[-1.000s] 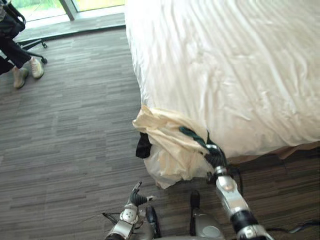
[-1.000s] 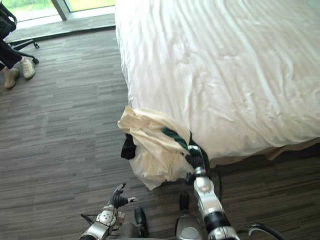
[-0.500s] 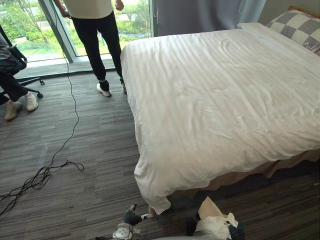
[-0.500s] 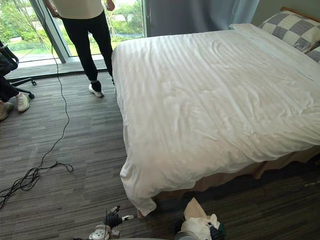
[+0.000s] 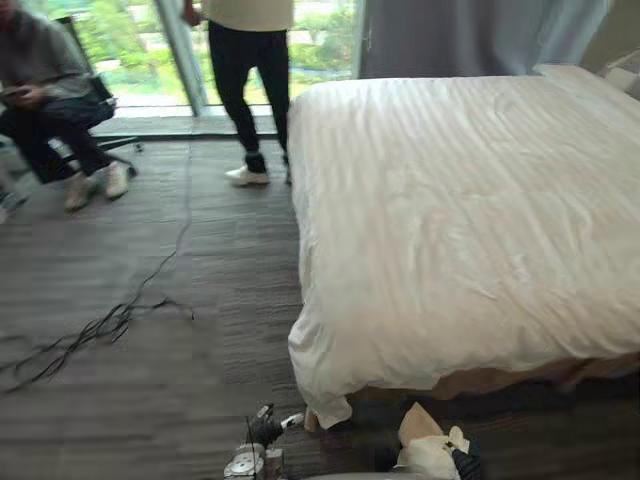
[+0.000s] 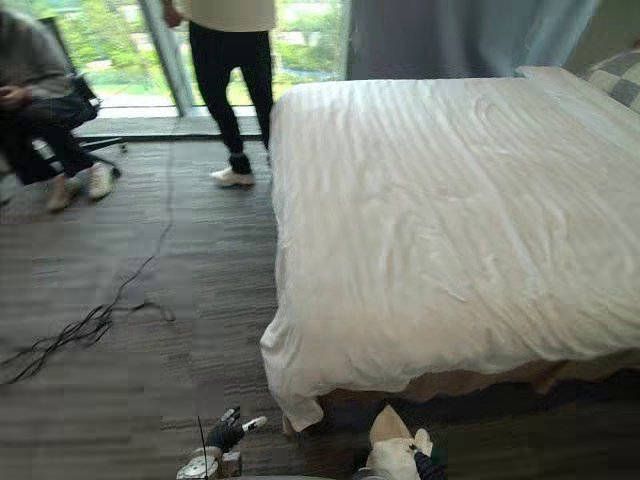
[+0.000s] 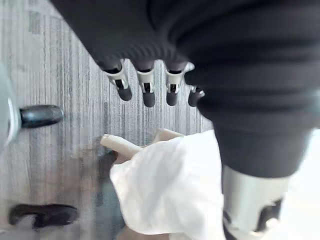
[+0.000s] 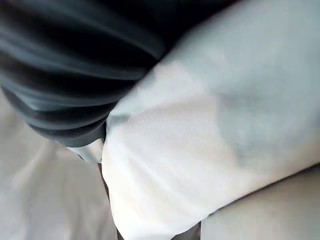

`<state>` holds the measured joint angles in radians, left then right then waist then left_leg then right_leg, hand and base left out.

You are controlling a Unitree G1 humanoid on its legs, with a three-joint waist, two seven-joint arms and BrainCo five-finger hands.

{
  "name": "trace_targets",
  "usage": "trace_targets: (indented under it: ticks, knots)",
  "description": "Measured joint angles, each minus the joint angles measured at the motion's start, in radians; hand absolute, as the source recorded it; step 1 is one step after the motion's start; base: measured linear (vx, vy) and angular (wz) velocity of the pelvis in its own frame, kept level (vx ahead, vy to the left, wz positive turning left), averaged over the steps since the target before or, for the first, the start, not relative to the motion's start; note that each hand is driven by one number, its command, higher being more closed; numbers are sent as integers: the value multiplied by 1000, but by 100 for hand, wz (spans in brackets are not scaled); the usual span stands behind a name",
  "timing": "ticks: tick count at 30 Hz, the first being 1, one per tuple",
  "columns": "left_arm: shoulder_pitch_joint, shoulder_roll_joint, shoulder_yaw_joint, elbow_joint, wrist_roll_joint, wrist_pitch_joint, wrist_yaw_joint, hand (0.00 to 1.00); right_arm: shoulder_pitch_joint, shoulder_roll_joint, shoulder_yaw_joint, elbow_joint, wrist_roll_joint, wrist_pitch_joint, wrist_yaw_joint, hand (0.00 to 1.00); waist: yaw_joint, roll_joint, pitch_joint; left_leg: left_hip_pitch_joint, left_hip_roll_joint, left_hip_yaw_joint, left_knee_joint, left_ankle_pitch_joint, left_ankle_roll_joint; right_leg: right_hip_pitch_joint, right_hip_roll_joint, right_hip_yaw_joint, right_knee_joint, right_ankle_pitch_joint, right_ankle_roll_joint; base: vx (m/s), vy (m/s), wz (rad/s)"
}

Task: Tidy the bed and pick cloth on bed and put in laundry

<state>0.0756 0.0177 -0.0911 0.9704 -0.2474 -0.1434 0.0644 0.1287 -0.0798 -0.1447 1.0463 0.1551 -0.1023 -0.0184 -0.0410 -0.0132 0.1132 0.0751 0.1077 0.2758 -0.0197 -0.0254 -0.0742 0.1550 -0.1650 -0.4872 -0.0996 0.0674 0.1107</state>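
Note:
A cream cloth [image 5: 425,450] is bunched up low in front of me, off the bed, with my right hand [image 5: 466,466] shut on it; the right wrist view has the same cloth [image 8: 200,150] pressed right against the hand's dark cover. The left wrist view looks past straight fingers [image 7: 148,95] at the hanging corner of the bed's white sheet above the floor. My left hand [image 5: 262,435] hangs open to the left of the cloth, holding nothing. The bed [image 5: 450,220] lies ahead on the right, its white sheet spread flat with light creases.
One person [image 5: 250,80] stands by the window at the bed's far left corner. Another person [image 5: 50,90] sits on a chair at far left. A black cable [image 5: 100,325] trails across the grey floor. A checked pillow [image 6: 615,85] lies at the bed's head.
The camera has lifted and swung left, so the bed sits further right. One second ago the cloth hung at the bed's corner in my right hand; it is now drawn in close to me.

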Motion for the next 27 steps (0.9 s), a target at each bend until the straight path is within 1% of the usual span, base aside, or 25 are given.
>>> trace_targets:
  ticks: [1, 2, 3, 4, 5, 6, 7, 9, 10, 12, 13, 14, 15, 16, 17, 18, 19, 20, 21, 22, 23, 24, 25, 26, 27]
  knots:
    - [4, -11, -4, -7, -8, 1, 0, 0, 2, -9, 11, 0, 1, 2, -1, 100, 3, -3, 2, -22, 39, 177, 40, 1, 12, 26, -28, -92, 0, -10, 15, 44, 99, 233]
    - [6, -15, -2, -11, -8, 1, 0, 0, 0, -16, 19, 0, 1, 2, -2, 100, 5, 2, -1, -24, 62, 286, 65, 8, 31, 40, -42, -127, 1, -16, 22, 110, 166, 216]
    - [12, -24, 6, -16, -14, 2, 0, 0, -9, -30, 26, 1, 1, 2, -2, 100, 8, 19, -9, -17, 95, 467, 107, 35, 48, 63, -69, -195, 18, -24, 46, 152, 234, 176]
    - [14, -33, 23, -20, -17, 3, 0, 0, -24, -37, 25, 2, 1, 3, -2, 100, 16, 25, -8, -33, 82, 564, 137, 32, 62, 79, -104, -255, 46, -23, 59, 147, 260, 159]
    - [13, -32, 31, -21, -18, 4, 0, 0, -34, -40, 25, 2, 1, 2, -2, 100, 21, 25, -8, -39, 79, 624, 158, 20, 83, 91, -117, -282, 47, -23, 61, 116, 277, 123]
    - [13, -25, 50, -21, -17, 7, 0, 0, -46, -31, 23, 1, 1, 2, -2, 100, 27, 19, -8, -47, 72, 697, 184, -3, 117, 111, -132, -328, 48, -25, 79, 105, 303, 134]
    - [13, -12, 65, -22, -17, 10, 0, 0, -56, -14, 17, -1, 1, 2, -2, 100, 31, 9, -8, -62, 56, 733, 204, -26, 145, 138, -152, -397, 65, -28, 98, 92, 242, 136]
    - [15, -9, 66, -35, -18, 10, -2, 0, -62, -4, 15, 0, 0, 5, -1, 100, 40, 6, -8, -90, 35, 692, 206, -44, 151, 141, -168, -452, 100, -31, 98, 63, 166, 115]
    - [11, -8, 70, -40, -18, 10, -8, 0, -75, -5, 14, -1, 0, 14, 0, 100, 57, 6, -6, -106, 16, 665, 198, -53, 158, 140, -193, -482, 151, -33, 100, 99, 209, 111]
    - [14, -15, 95, -41, -23, 13, -21, 0, -77, -1, 6, -6, 0, 31, 0, 100, 56, 9, -7, -103, -17, 606, 171, -69, 157, 140, -261, -513, 306, -33, 100, 121, 187, 102]
    - [19, -12, 96, -52, -32, 15, -23, 0, -72, 2, -4, -24, 0, 39, -2, 100, 55, 0, -3, -83, -53, 553, 148, -69, 164, 138, -334, -508, 460, -23, 86, 138, 158, 98]
    - [21, -10, 97, -58, -39, 16, -22, 0, -66, 5, -4, -45, 1, 42, -4, 100, 53, -5, 0, -72, -76, 510, 133, -69, 166, 130, -370, -482, 546, -3, 52, 223, 183, 153]
    - [20, -12, 92, -71, -56, 19, -22, 0, -49, 7, -4, -101, 1, 42, -5, 100, 48, 0, 2, -70, -88, 425, 121, -69, 168, 57, -382, -317, 710, -6, -7, 259, 89, 185]
    - [20, -1, 93, -83, -66, 19, -18, 0, -30, 21, 0, -175, 2, 41, -5, 100, 37, 10, 19, -71, -93, 343, 99, -67, 170, -30, -297, -128, 810, -131, 39, 256, 38, 197]
    - [22, 3, 93, -84, -67, 22, -18, 0, -17, 28, 1, -217, 2, 39, -5, 100, 35, 6, 21, -65, -99, 298, 82, -58, 178, -68, -250, -61, 842, -187, 48, 304, -64, 203]
    - [28, 9, 89, -87, -75, 23, -17, 0, 10, 35, 6, -297, 6, 37, -6, 100, 30, 6, 34, -39, -120, 239, 55, -51, 176, -117, -196, 10, 868, -265, 42, 313, -78, 189]
    - [37, 18, 83, -102, -78, 24, -16, 0, 40, 34, 19, -363, 13, 32, -7, 100, 30, -1, 38, -15, -147, 179, 54, -50, 176, -152, -180, 37, 852, -310, 42, 327, -70, 177]
    - [39, 18, 81, -102, -81, 24, -16, 0, 51, 33, 26, -393, 13, 30, -8, 100, 29, 0, 39, -1, -157, 149, 53, -50, 176, -173, -175, 46, 833, -327, 37, 289, -42, 156]
    - [40, 18, 75, -110, -92, 24, -16, 0, 57, 35, 34, -445, 12, 28, -10, 100, 26, 13, 51, 23, -164, 92, 56, -50, 175, -206, -145, 91, 770, -350, 30, 268, -32, 155]
    - [41, 19, 56, -129, -95, 24, -17, 0, 62, 36, 46, -483, 7, 23, -16, 100, 23, 27, 59, 35, -162, 28, 55, -49, 174, -240, -99, 171, 676, -352, 31, 238, -41, 157]
    - [41, 19, 49, -141, -95, 23, -17, 0, 62, 39, 47, -498, -1, 19, -19, 100, 24, 36, 64, 36, -162, -3, 55, -49, 173, -255, -78, 230, 623, -349, 35, 188, -88, 144]
    - [33, 18, 38, -147, -95, 21, -18, 0, 62, 43, 47, -521, -10, 17, -24, 100, 26, 40, 67, 40, -162, -52, 56, -49, 170, -275, -50, 325, 543, -340, 38, 185, -158, 163]
    - [25, 20, 19, -146, -94, 21, -16, 0, 63, 51, 48, -538, -32, 13, -28, 100, 27, 45, 72, 42, -162, -136, 57, -48, 148, -286, -26, 439, 420, -299, 53, 175, -189, 167]
    - [23, 22, 10, -146, -95, 21, -16, 0, 68, 57, 50, -549, -53, 13, -32, 100, 27, 45, 75, 40, -162, -170, 59, -50, 138, -282, -24, 469, 374, -274, 53, 158, -226, 167]
    - [22, 26, 4, -147, -94, 18, -16, 0, 77, 65, 64, -567, -75, 13, -37, 100, 30, 35, 79, 40, -163, -202, 64, -59, 121, -280, -29, 490, 337, -235, 55, 123, -273, 146]
